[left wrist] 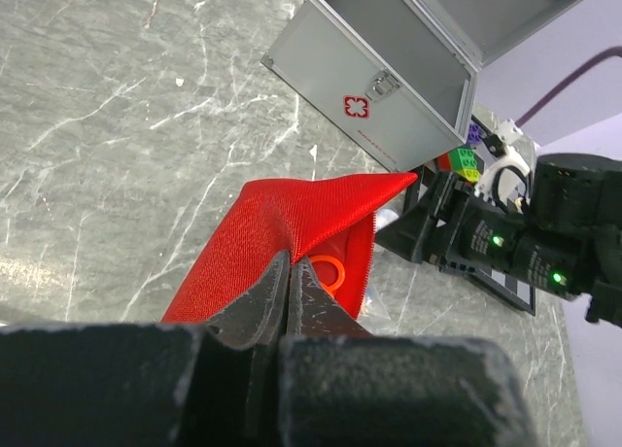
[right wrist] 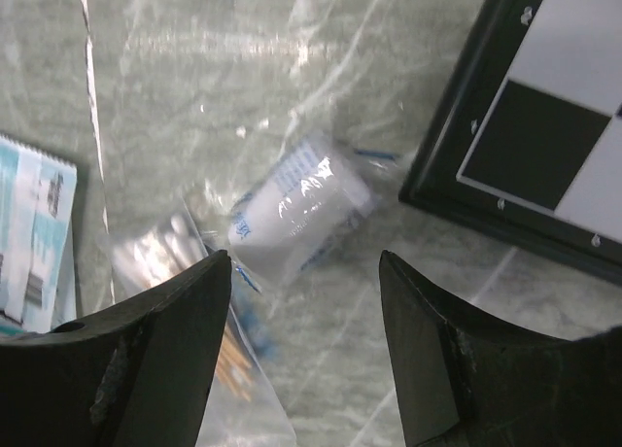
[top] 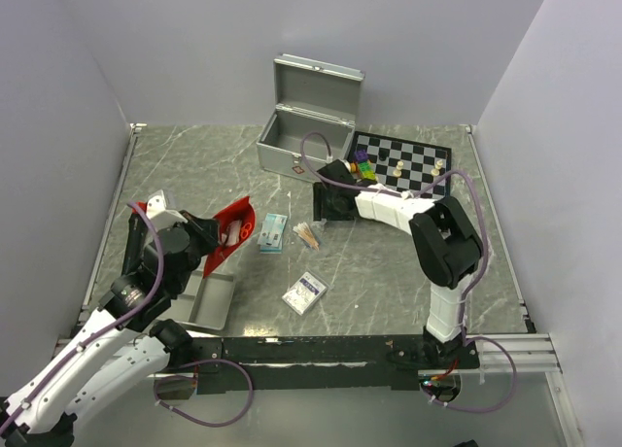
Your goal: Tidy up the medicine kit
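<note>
Right gripper (right wrist: 303, 272) wide open, nothing held, hangs just over a plastic-wrapped bandage roll (right wrist: 296, 204) lying on the table (right wrist: 194, 39) just beside the chessboard (right wrist: 544, 146) rim. Bag of cotton swabs (right wrist: 155, 257) and blue-white medicine box (right wrist: 34, 233) near on the other side. Left gripper (left wrist: 292, 270) clamped tight on the red pouch (left wrist: 282, 209) edge, mouth held up, orange ring (left wrist: 328, 270) visible inside. Open first-aid case (left wrist: 374, 87) beyond. Likely step: grab the roll. Drop straight down, jaws across its short axis and clear of the board rim, pinch the roll itself, not the loose wrap, which would probably slip
</note>
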Controlling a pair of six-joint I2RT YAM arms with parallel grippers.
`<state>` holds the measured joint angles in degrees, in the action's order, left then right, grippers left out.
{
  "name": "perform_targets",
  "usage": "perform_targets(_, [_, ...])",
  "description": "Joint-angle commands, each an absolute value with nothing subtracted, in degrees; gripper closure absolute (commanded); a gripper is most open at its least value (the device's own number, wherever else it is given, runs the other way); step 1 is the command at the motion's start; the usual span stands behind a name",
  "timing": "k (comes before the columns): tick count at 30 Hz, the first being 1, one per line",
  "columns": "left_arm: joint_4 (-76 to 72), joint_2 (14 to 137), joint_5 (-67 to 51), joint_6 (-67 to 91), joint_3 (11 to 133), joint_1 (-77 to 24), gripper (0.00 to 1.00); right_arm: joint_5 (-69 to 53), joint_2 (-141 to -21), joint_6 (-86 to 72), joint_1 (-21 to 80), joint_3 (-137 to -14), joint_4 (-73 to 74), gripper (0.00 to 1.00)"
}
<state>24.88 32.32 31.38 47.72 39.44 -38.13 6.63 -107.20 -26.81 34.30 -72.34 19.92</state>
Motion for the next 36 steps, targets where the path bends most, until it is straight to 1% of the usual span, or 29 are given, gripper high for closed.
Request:
perform_targets(1, [23.3,31.5,32.4,47.4,39.9,-38.3,0.99,6.7,-109.9,-28.6,33.0,-76.6,19.2,0.31])
perform_targets(5, [23.1,32.0,32.3,47.5,39.7,-38.2,0.99,4.6,-112.1,-27.9,32.6,-77.7,19.5,0.34])
perform_targets(8, [22.9,32.5,31.9,47.5,39.6,-38.2,0.99,2.8,-113.3,-27.3,32.5,-77.8,19.7,0.43])
perform_targets(11, [22.7,32.9,31.6,47.5,39.6,-38.3,0.99,1.4,-111.6,-27.4,32.6,-75.5,17.5,0.54])
perform_targets(14, [22.2,33.1,31.2,47.7,39.2,-38.2,0.99,0.5,-107.8,-27.3,32.9,-72.2,15.6,0.61])
perform_targets(16, [21.6,33.3,30.8,47.9,39.0,-38.3,0.99,0.4,-103.8,-27.4,33.1,-70.3,14.7,0.63])
perform_targets(21, [18.7,35.3,29.7,49.0,38.6,-38.3,0.99,-3.7,-92.5,-28.7,36.2,-66.9,14.5,0.65])
perform_targets(26, [14.2,39.9,28.2,49.6,38.9,-38.3,0.99,-6.3,-85.2,-29.7,41.0,-67.3,15.4,0.65])
perform_targets(30, [10.3,42.5,27.5,49.8,38.7,-38.4,0.99,-9.7,-83.1,-30.4,44.6,-70.2,16.3,0.65])
perform_targets(36, [6.5,45.1,26.1,49.0,38.9,-38.3,0.99,-20.3,-83.5,-34.3,46.4,-71.8,12.8,0.65])
